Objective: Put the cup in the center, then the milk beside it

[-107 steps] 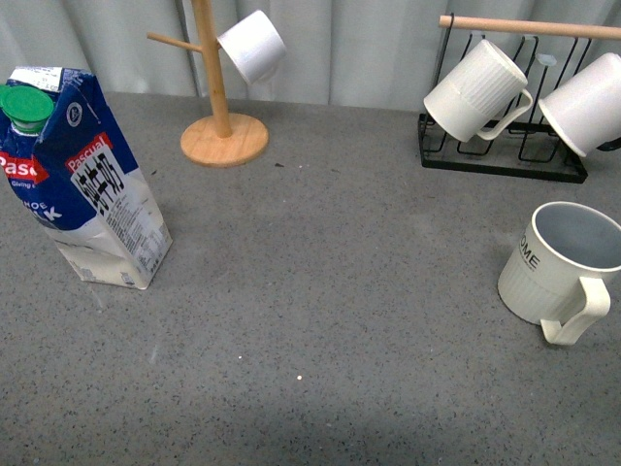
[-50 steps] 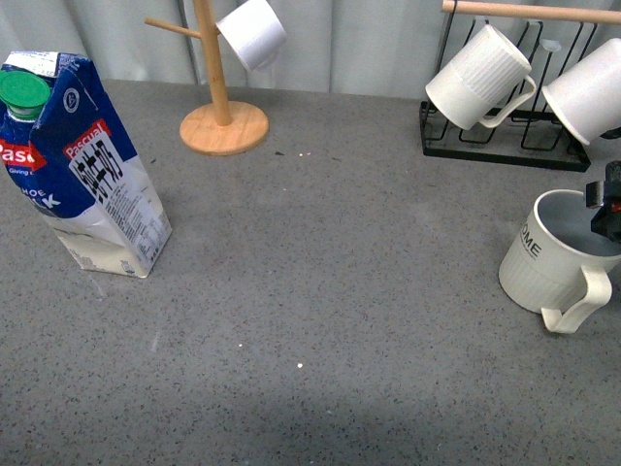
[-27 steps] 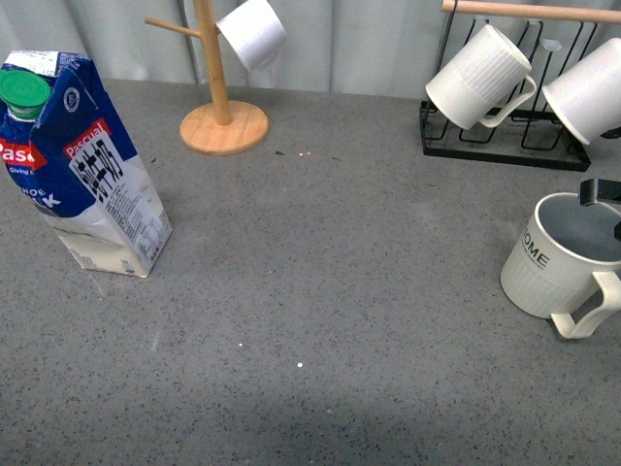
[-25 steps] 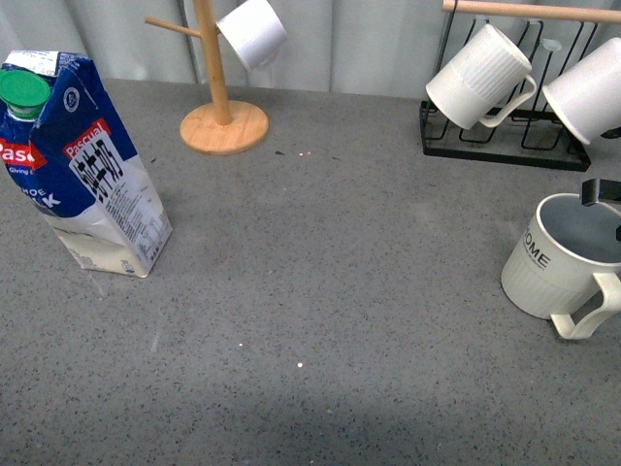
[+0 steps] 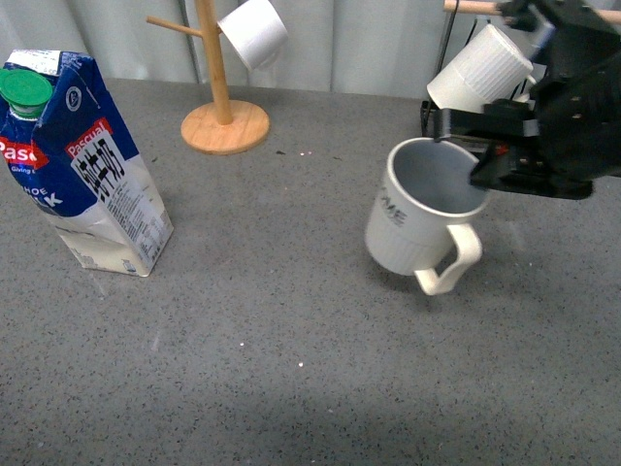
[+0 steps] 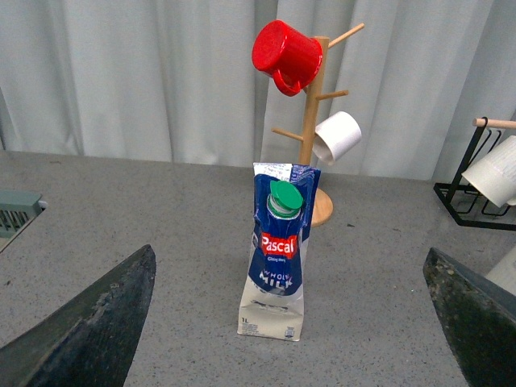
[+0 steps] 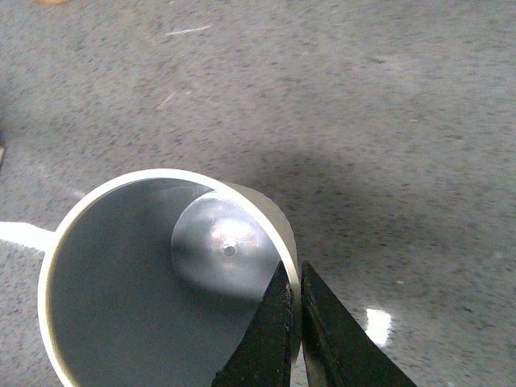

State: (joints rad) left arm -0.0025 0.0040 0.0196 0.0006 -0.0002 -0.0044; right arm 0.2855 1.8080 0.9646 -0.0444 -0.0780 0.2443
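0 of 2 steps finished: cup (image 5: 422, 218) tilted near bench (image 5: 291, 388) centre, right hand (image 7: 292, 278) clamped on its rim; milk (image 5: 92, 165) untouched; left hand (image 6: 289, 250) apart, empty.

Right arm (image 5: 568, 116) comes in from the right side. Its pincer (image 7: 293, 274) is clamped on the cup (image 5: 412, 218) rim, one finger inside, one outside. Left pincer (image 6: 288, 254) is spread wide, gripping nothing.

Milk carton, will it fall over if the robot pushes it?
Probably, if pushed high: the milk carton stands tall on a small base, so a shove near its green cap could tip it. Its lower sides look creased, so squeezing may dent it.
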